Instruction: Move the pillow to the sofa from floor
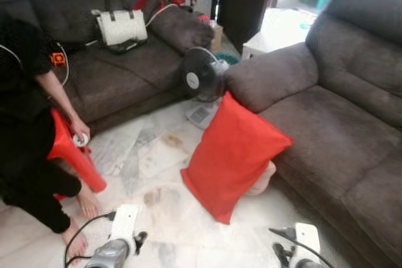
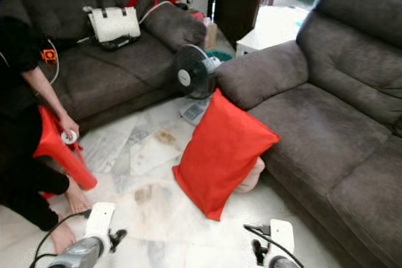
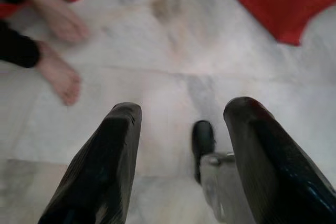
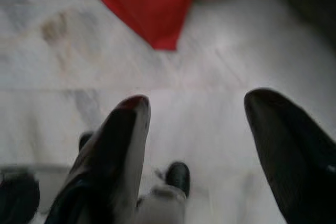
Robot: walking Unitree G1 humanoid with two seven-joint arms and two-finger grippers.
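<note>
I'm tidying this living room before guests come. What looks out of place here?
The red pillow stands on its corner on the floor, leaning against the front of the grey sofa rather than lying on its seat. A pale cushion sits wedged behind it. The marble floor also shows brownish stains nearby.

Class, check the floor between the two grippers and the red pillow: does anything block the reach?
Nothing visible does. Bare floor lies between the left gripper, the right gripper and the pillow, which leans against the sofa.
</note>
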